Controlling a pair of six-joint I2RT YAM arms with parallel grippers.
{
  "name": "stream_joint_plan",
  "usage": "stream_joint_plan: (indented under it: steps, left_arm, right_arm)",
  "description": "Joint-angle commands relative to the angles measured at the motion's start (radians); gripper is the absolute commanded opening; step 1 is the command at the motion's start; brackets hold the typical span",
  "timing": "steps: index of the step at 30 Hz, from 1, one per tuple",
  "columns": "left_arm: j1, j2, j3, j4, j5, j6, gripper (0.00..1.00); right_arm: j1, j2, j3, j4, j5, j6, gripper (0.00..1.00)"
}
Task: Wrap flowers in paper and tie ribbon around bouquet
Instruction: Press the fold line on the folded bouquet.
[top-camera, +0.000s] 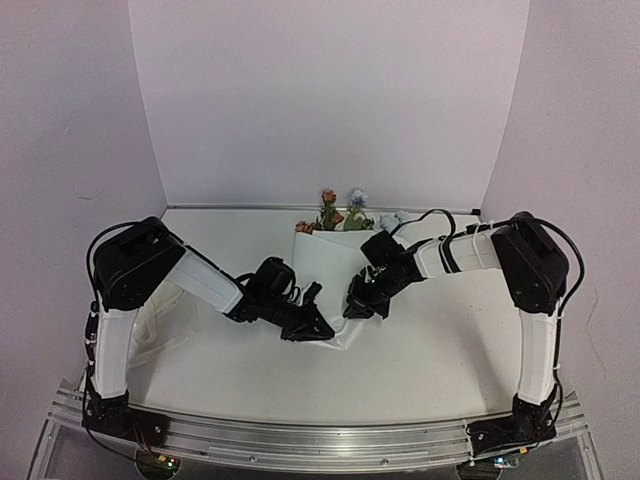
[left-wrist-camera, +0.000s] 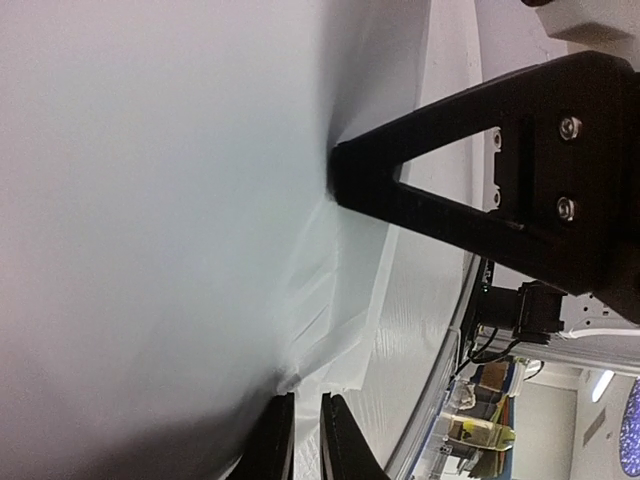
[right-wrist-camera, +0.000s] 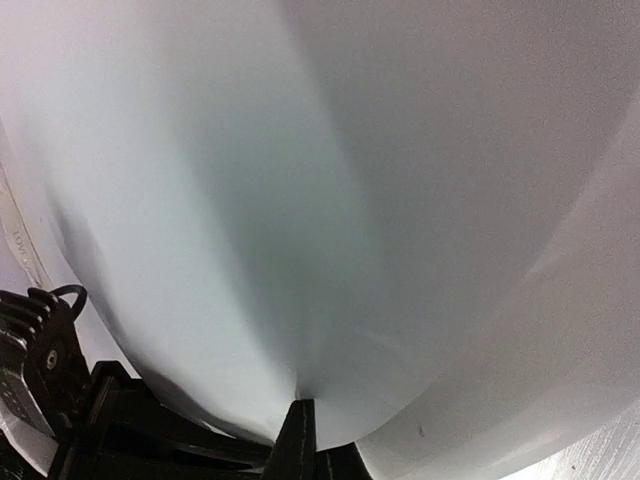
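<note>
The paper (top-camera: 325, 270) is rolled into a white cone round the flowers (top-camera: 340, 214), making a bouquet whose orange and pale blue blooms stick out at the far end. At the cone's near narrow end, my left gripper (top-camera: 320, 328) (left-wrist-camera: 308, 435) is shut on crumpled paper layers between its nearly closed fingers. My right gripper (top-camera: 356, 306) (right-wrist-camera: 303, 435) is shut on the paper's curved outer wrap, which puckers at the fingertips. Its black finger (left-wrist-camera: 400, 175) shows in the left wrist view, pressed into the paper. A pale band, apparently the ribbon (top-camera: 150, 335), lies under the left arm.
The white table (top-camera: 430, 350) ends at a metal rail (top-camera: 320, 440) along the near edge. White walls stand close behind and beside the bouquet. The two arms nearly meet over the cone's narrow end.
</note>
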Motion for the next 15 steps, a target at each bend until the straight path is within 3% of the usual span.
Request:
stream_joint_plan:
  steps: [1,8,15]
  left_arm:
    - [0.058,-0.029,-0.135,0.125,0.018,-0.123,0.13]
    - [0.105,-0.023,-0.270,0.371,0.088,-0.269,0.12]
    - [0.154,-0.081,-0.374,0.404,0.064,-0.299,0.12]
  right_arm:
    - [0.000,-0.008,0.010,-0.066,0.050,-0.044,0.00]
    - [0.000,-0.001,0.028,-0.101,0.059,-0.071,0.00]
    - [0.000,0.007,0.049,-0.133,0.065,-0.093,0.00]
